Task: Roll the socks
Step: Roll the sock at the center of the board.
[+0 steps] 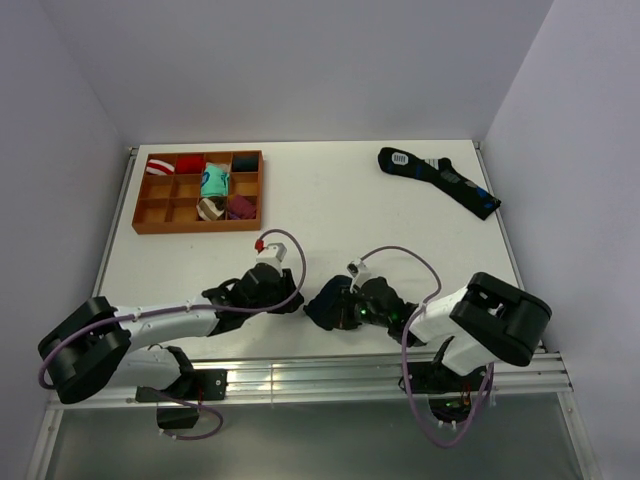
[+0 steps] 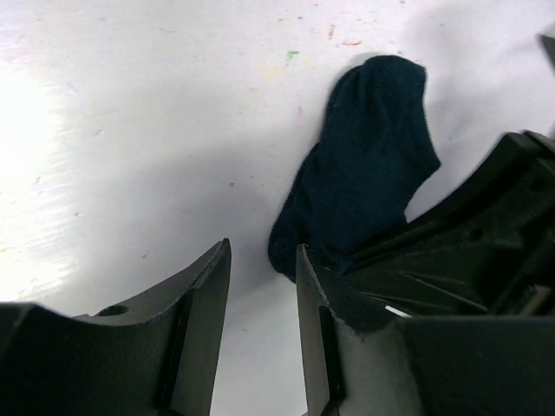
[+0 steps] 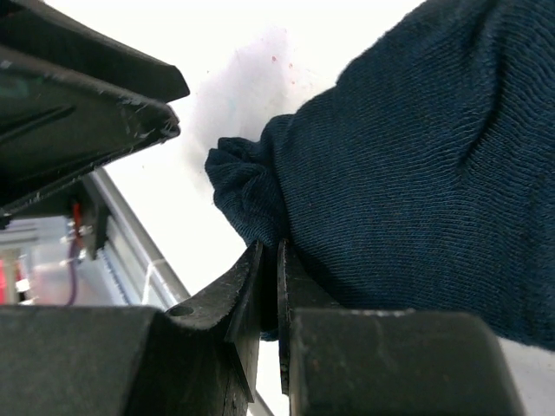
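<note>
The navy socks (image 1: 322, 307) lie on the white worktop (image 1: 350, 200), well apart from the wooden compartment tray (image 1: 195, 229), out past its near right corner toward the arms' bases. The right end effector (image 1: 349, 308), on the socks' far side from the tray, is pinched almost closed on their edge. I read this as an anchor, so the fabric cannot slide while it is rolled. The left end effector (image 1: 295, 300), on the tray's side of the socks, stands moderately apart and grips nothing, apparently free to take a fresh bite.

The overhead view gives only a dark lump between two black tools. The left wrist view adds bare worktop in the gap between its fingers (image 2: 206, 299), and the socks lying uneven and angular just beyond them. The right wrist view alone shows fabric caught at the jaws and a bunched fold (image 3: 241, 192) beside them
</note>
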Available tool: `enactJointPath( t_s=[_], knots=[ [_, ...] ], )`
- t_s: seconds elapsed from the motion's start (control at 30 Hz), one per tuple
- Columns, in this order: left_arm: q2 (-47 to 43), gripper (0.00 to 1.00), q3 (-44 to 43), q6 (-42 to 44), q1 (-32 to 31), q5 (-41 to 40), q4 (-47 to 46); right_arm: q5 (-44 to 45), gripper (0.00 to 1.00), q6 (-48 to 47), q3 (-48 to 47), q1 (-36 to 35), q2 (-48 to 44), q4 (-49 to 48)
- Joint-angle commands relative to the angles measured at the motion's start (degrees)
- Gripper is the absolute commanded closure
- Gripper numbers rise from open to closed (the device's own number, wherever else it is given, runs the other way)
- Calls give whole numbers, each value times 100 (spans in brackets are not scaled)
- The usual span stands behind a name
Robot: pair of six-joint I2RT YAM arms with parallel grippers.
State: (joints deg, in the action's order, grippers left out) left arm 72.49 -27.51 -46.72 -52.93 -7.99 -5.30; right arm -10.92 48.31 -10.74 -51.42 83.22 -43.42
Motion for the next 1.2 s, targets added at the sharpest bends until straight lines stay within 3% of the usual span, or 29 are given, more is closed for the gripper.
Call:
enactJointPath(
  t_s=[0.0,0.17,0.3,1.17],
  knots=[
    [-139,58,175,294,-112,-71,-937,-779,89,178,-50,237,220,466],
    [-16,55,456,401,-209,130,-1815,-1648,89,476,-60,545,703,115],
    [274,54,457,549,-288,140,-2010,-1922,89,574,28,861,994,-97],
    [555,52,712,840,-737,-80,-2142,-1835,90,416,-200,1275,1223,774]
  ],
)
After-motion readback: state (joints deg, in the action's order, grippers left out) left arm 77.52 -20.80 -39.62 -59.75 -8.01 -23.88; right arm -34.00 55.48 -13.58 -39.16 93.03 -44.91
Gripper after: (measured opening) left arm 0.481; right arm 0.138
